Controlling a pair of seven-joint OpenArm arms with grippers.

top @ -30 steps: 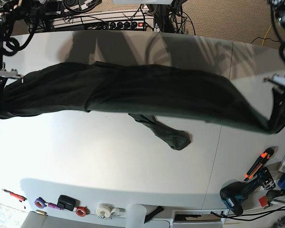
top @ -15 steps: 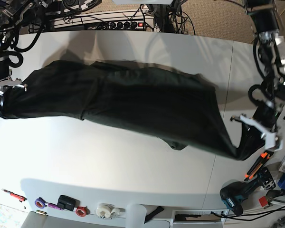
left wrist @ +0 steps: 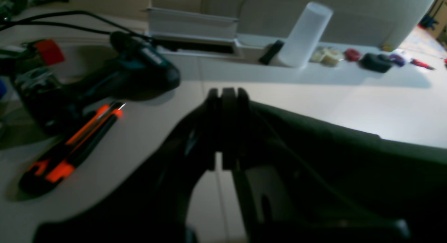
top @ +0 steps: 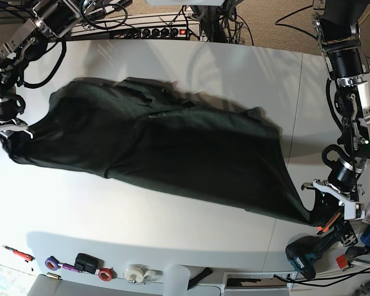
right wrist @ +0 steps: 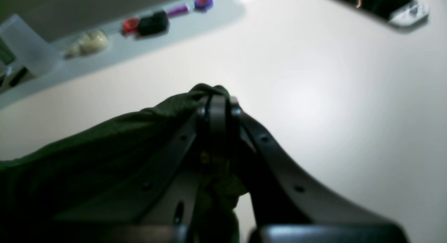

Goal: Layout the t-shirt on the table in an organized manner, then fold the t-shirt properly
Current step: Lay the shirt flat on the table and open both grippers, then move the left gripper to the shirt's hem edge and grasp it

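Both arms have carried their ends of the t-shirt (top: 166, 148) toward the near edge of the counter (top: 172, 228) over the last second, and the cloth that hung in a taut narrow band now lies spread much wider, with the dangling sleeve no longer showing below it.

Nearest, at about 4 o'clock in the base view, the left claw (top: 317, 209) is pinched shut on one end of the shirt, well above the counter just beside an orange-and-black utility knife (left wrist: 70, 148) and a dark power drill (left wrist: 104, 79). In its wrist view the closed jaws sit at 12 o'clock and the fabric runs away toward 3 o'clock.

Farther off, at about 9 o'clock, the right claw (top: 9, 132) is likewise clamped on the opposite end; its wrist view shows green cloth bunched at the fingertips (right wrist: 218, 107) and trailing toward 8 o'clock.

The shirt's long axis therefore runs from 10 o'clock to 4 o'clock, skewed across the counter, with each claw at one end. I judge that squaring it calls for bringing those two ends level before letting go.
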